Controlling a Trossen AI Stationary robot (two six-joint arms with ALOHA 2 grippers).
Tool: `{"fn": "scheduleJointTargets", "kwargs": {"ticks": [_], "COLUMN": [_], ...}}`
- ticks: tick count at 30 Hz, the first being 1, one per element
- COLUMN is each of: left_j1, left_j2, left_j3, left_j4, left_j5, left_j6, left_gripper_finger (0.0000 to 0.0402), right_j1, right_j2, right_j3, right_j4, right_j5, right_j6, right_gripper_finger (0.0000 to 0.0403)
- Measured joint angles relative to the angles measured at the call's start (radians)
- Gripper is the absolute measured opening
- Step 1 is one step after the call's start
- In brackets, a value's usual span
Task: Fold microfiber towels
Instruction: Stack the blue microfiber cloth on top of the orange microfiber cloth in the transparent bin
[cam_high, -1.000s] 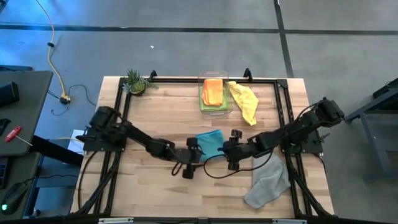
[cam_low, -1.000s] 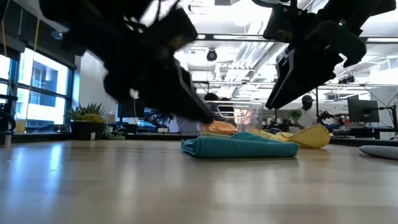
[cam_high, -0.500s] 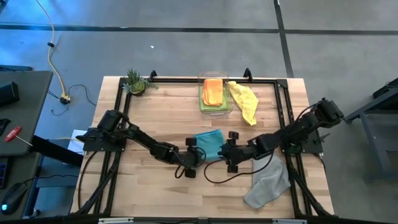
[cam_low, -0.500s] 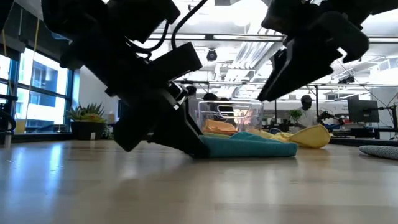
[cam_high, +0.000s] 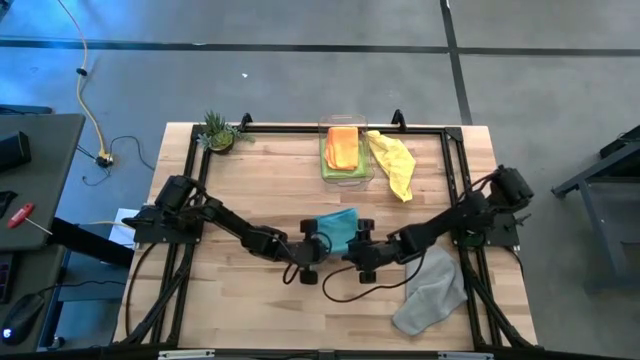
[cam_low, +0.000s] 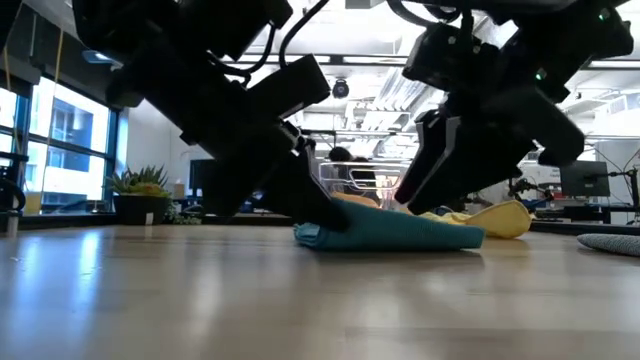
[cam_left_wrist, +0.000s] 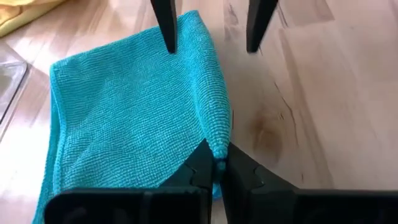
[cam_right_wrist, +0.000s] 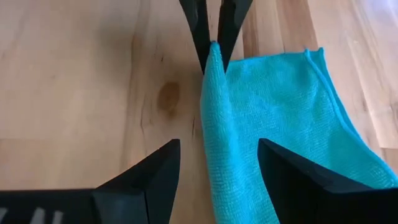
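A teal towel (cam_high: 337, 226) lies folded on the wooden table (cam_high: 250, 190), between my two grippers. My left gripper (cam_left_wrist: 217, 163) is shut on its near left corner. My right gripper (cam_right_wrist: 217, 144) stands open at the near right end of the same folded edge. One of its fingers is over the cloth and the other over bare wood; I cannot tell whether they touch. An orange towel (cam_high: 342, 146) lies on a lime green one in the clear bin (cam_high: 349, 177). A yellow towel (cam_high: 392, 165) lies beside the bin. A grey towel (cam_high: 432, 290) lies near the right front. My left gripper pinches the teal towel's near left corner (cam_left_wrist: 216, 142), at the end of its folded edge, between its two fingers. The fingers slant down from the table's left side, along that edge. The rest of the towel lies flat and slack on the table.
A small potted plant (cam_high: 220, 133) stands at the far left corner. Black frame rails (cam_high: 195, 170) run along the table's sides and back. Bare wood lies in front of the teal towel and toward the left.
My left gripper has shut on the teal towel's corner. My right gripper has come down and toward the table's left, onto the other end of the same edge, staying open. The towel has kept its place.
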Motion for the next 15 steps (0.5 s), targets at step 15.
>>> {"fn": "scheduleJointTargets", "kwargs": {"ticks": [15], "left_j1": [0.015], "left_j2": [-0.046], "left_j3": [-0.001], "left_j4": [0.063], "left_j5": [0.006], "left_j6": [-0.041], "left_gripper_finger": [0.0002], "right_j1": [-0.009], "right_j2": [0.032], "right_j3": [0.001], "right_j4": [0.037], "right_j5": [0.087], "right_j6": [-0.125], "right_gripper_finger": [0.028]}}
